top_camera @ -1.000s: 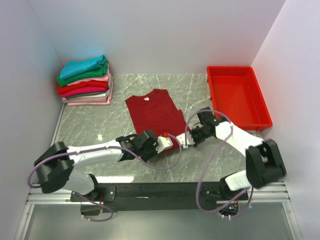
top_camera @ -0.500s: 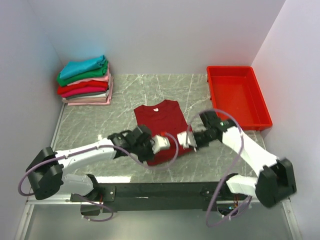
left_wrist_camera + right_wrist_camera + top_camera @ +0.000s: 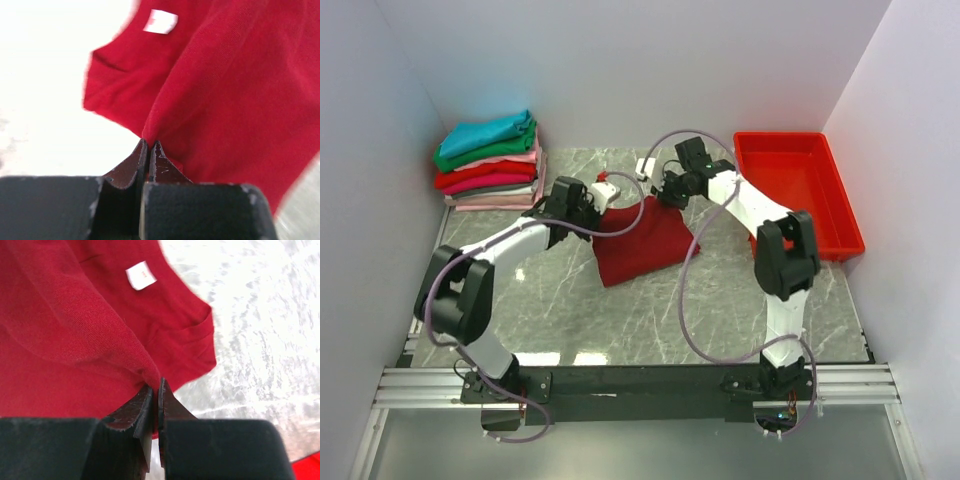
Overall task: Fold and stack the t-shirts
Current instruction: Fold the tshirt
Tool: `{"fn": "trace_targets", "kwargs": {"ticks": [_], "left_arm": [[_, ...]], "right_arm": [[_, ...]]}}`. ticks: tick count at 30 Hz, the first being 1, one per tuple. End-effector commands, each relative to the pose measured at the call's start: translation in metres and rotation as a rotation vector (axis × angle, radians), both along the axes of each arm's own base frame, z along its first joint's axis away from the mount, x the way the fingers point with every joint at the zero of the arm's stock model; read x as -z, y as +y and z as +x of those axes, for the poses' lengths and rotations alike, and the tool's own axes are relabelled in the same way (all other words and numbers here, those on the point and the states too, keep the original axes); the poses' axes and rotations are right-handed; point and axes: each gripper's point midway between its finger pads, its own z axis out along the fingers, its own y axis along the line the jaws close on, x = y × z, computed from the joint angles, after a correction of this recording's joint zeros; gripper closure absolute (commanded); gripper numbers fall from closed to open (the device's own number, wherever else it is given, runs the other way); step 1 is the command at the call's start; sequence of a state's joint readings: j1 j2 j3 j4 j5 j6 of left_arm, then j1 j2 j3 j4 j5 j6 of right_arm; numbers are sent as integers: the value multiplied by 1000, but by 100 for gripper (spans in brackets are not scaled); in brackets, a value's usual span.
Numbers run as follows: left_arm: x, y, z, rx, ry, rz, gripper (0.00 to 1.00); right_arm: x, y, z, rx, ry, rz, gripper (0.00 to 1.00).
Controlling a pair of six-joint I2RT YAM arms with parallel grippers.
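Both arms stretch out to the far half of the marble table [image 3: 620,320], and between them hangs the far edge of the dark red t-shirt [image 3: 642,240]. The left gripper [image 3: 602,188] is clenched on the cloth. From its wrist view the two dark fingertips sit pressed together with a fold of red fabric pinched at their tips [image 3: 149,146]. The right gripper [image 3: 660,192] does the same on the other side, its jaws nipped tight on a bunched edge of the shirt [image 3: 155,386]. The white neck label [image 3: 140,275] shows just beyond the pinch in both wrist views.

The shirt sits in the middle of the table. Its far edge is lifted by the two grippers, and its near part lies flat and slightly skewed on the marble.

Off in the far left corner stands the stack of folded t-shirts [image 3: 490,160], teal on top, then green, pink and reds below. It is well apart from the held shirt. The red tray [image 3: 844,190] rests at the far right, beside the right arm.
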State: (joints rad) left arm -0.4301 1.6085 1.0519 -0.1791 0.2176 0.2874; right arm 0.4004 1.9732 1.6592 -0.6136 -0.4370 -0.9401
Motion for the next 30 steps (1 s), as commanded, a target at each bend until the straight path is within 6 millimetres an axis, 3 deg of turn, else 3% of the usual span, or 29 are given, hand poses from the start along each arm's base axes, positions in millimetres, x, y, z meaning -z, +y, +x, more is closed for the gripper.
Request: {"fn": "trace_targets", "kwargs": {"ticks": [1, 3, 4, 5, 7, 8, 12, 15, 16, 17, 19, 24, 26, 29, 30], "left_arm": [[-41, 7, 56, -94, -208, -9, 100], [-45, 16, 70, -153, -242, -21, 100], [-46, 19, 75, -169, -251, -28, 100], [-44, 24, 83, -195, -256, -27, 100], [-39, 25, 89, -206, -238, -30, 100], [-33, 27, 95, -224, -235, -21, 100], [-29, 30, 111, -256, -263, -21, 100], [-25, 31, 125, -271, -251, -31, 100], [-15, 30, 129, -270, -232, -21, 100], [-19, 29, 137, -274, -239, -25, 100], [-3, 28, 140, -266, -199, -6, 100], [6, 26, 145, -280, -163, -5, 99], [6, 31, 146, -319, -158, 0, 99], [-6, 39, 148, -400, -160, -36, 94], [-12, 43, 149, -458, -154, -67, 73]], "right_arm": [[-34, 12, 51, 191, -97, 121, 100], [-30, 16, 69, 230, -117, 137, 100], [-40, 19, 79, 253, -137, 157, 100], [-29, 20, 85, 265, -122, 152, 100], [-33, 23, 98, 293, -136, 166, 100], [-23, 23, 103, 313, -131, 156, 100], [-19, 21, 121, 383, -156, 167, 100], [-11, 17, 127, 419, -166, 151, 100], [-12, 17, 130, 428, -170, 152, 100], [-4, 18, 131, 431, -163, 142, 100], [-2, 15, 135, 443, -160, 134, 100], [10, 16, 135, 445, -147, 120, 99], [10, 14, 138, 469, -157, 120, 86], [0, 9, 147, 543, -195, 150, 57], [-6, 8, 150, 572, -205, 176, 46]]}}
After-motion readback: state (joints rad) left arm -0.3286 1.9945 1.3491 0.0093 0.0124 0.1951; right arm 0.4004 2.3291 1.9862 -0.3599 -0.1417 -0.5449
